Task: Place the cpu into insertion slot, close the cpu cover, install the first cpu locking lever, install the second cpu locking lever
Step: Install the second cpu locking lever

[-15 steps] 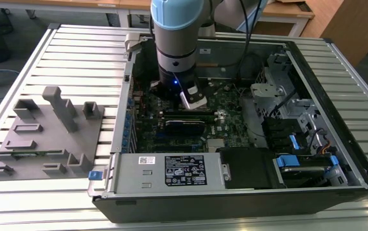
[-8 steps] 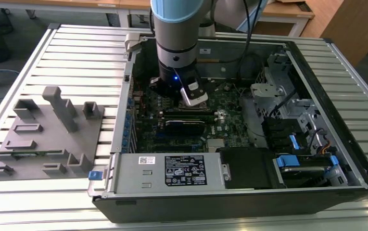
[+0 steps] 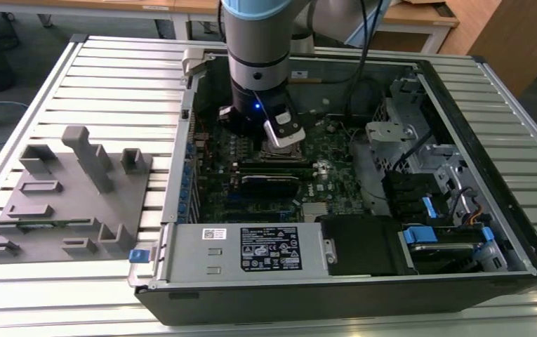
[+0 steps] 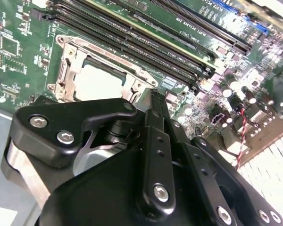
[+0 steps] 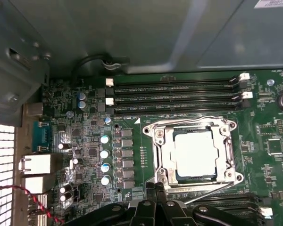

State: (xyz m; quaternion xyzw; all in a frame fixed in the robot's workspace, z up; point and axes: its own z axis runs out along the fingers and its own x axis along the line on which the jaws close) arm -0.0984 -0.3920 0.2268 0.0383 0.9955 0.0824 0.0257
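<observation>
cpu (image 5: 194,151) seated in socket, cpu cover (image 5: 194,125) closed around it | pincer (image 5: 153,194) just beside socket's lever-side edge, above motherboard (image 5: 92,155) | fingertips together, holding nothing | levers run along the socket's sides

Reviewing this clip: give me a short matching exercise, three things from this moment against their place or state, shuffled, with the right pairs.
Things:
1. cpu
2. cpu cover
3. gripper

Places or states:
A. hangs just beside the socket's edge
B. metal frame lying down around the chip
C. pale square seated in the socket

Pairs: 1-C, 2-B, 3-A
</observation>
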